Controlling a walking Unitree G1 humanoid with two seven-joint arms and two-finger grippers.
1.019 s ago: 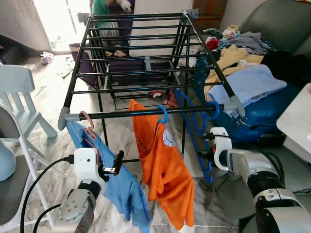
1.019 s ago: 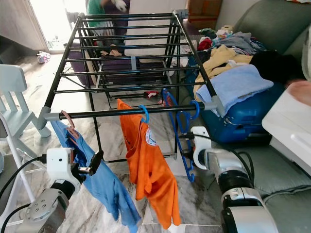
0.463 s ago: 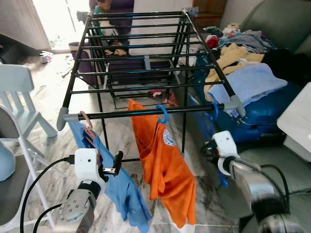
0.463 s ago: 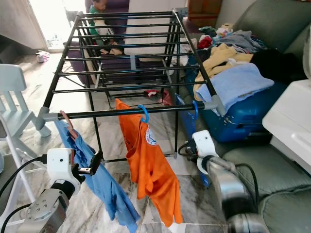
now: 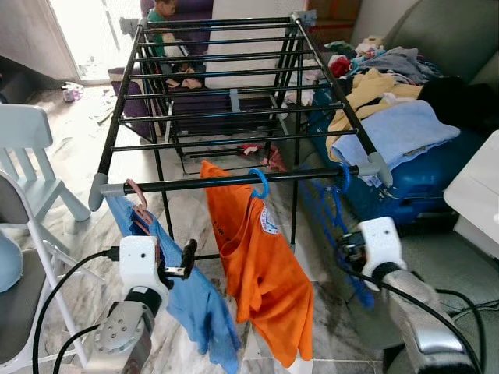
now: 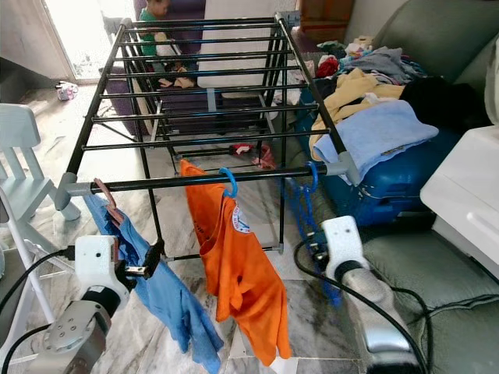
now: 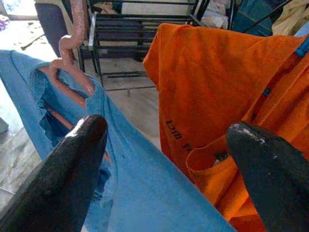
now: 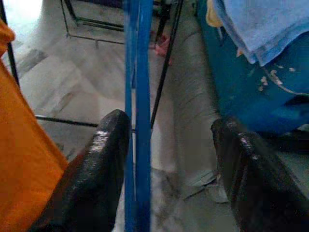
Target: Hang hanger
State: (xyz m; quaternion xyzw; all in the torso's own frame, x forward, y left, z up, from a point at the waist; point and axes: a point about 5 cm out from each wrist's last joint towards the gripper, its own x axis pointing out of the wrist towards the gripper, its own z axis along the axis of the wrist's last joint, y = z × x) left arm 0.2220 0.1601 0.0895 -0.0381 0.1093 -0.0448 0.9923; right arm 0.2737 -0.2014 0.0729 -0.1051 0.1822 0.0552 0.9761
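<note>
An empty blue hanger hangs by its hook on the right end of the black drying rack's front rail. My right gripper is open low beside it. In the right wrist view the blue hanger runs between the fingers, close to one of them, and neither presses on it. An orange shirt on a blue hanger hangs mid-rail. A blue shirt on a pink hanger hangs at the left. My left gripper is open in front of the blue shirt.
A blue suitcase piled with clothes stands right of the rack, against a grey sofa. A white surface juts in at the right. White chairs stand at the left. A person sits beyond the rack.
My right arm has drawn back from the rail, higher and nearer to me, and the blue hanger stays hooked on it. The left arm has held still.
</note>
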